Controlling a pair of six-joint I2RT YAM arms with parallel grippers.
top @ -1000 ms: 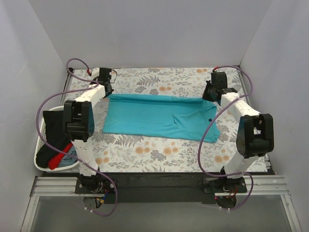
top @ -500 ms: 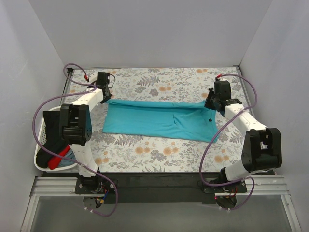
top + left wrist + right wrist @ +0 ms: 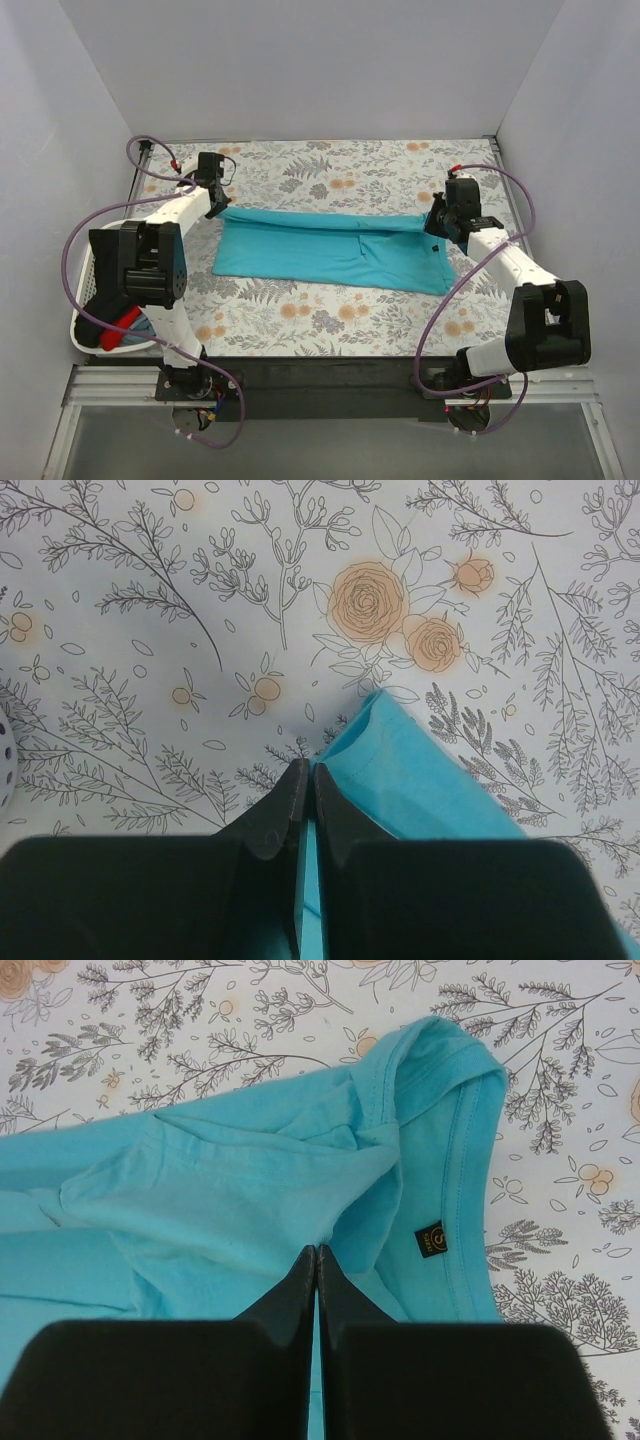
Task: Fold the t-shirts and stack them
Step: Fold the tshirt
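White walls close in three sides of a tabletop (image 3: 330,310) covered with a floral print of grey sprigs and orange roses. Across its middle lies the turquoise t-shirt (image 3: 320,250), spread long from left to right, its near edge flat on the print and its far edge drawn into a straight, narrow band between the two arms. The left pincer (image 3: 224,207) sits at the shirt's far left corner; in the left wrist view its fingers (image 3: 290,800) are pressed together with only a thin line of turquoise cloth showing between them, so it is clamped on that corner, and the cloth fans out to the right over the print. The right pincer (image 3: 437,222) sits at the shirt's far right end; in the right wrist view its fingers (image 3: 300,1280) are likewise nearly touching, nipping a fold of the same shirt just beside the hem (image 3: 468,1150), where a small dark label (image 3: 431,1239) shows. The cloth around that grip is bunched into soft creases. The gripped edge is lifted off the surface. At the left edge a white basket (image 3: 76,322) holds a red shirt (image 3: 118,328) and a black shirt (image 3: 95,322), partly hidden behind the left arm. Purple cables (image 3: 100,215) loop from both arms.
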